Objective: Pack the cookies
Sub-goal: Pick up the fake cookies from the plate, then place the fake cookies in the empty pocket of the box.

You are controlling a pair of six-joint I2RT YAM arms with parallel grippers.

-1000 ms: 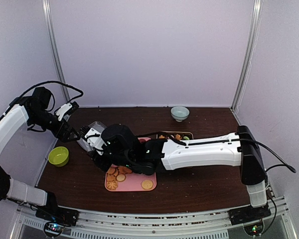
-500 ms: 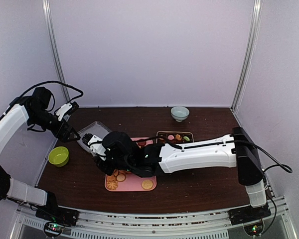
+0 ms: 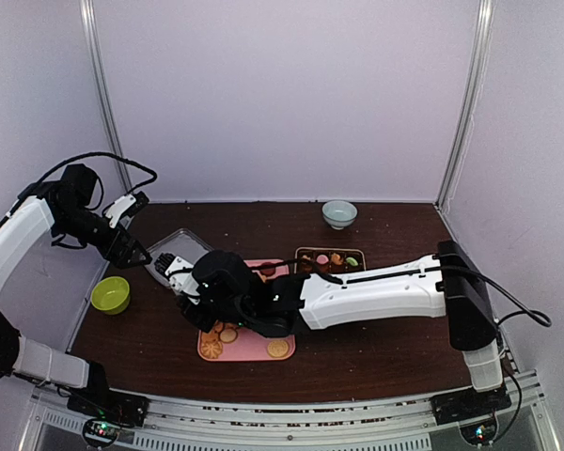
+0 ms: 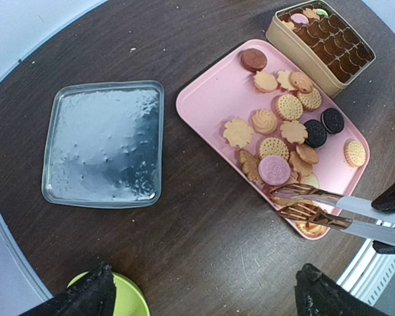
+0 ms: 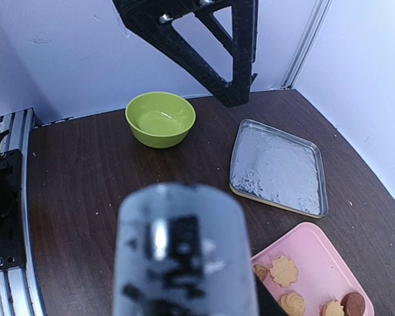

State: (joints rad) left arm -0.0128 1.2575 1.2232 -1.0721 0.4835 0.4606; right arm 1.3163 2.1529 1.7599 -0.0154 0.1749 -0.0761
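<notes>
The top camera looked down from high above the near edge, far enough to take in the whole desk (image 3: 376,352). The left wrist camera looked almost straight down from high up. The right wrist camera sat lower, facing the green bowl (image 5: 160,118). All three shared the pink tray (image 3: 252,351) of cookies (image 3: 278,348).

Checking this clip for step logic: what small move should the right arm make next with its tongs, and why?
Probably squeeze the tongs shut on one cookie. Their tips stand apart over the pink tray at its end, beside the round pink cookie, and the tin has empty cups. Whether a cookie already lies between them I cannot tell.
</notes>
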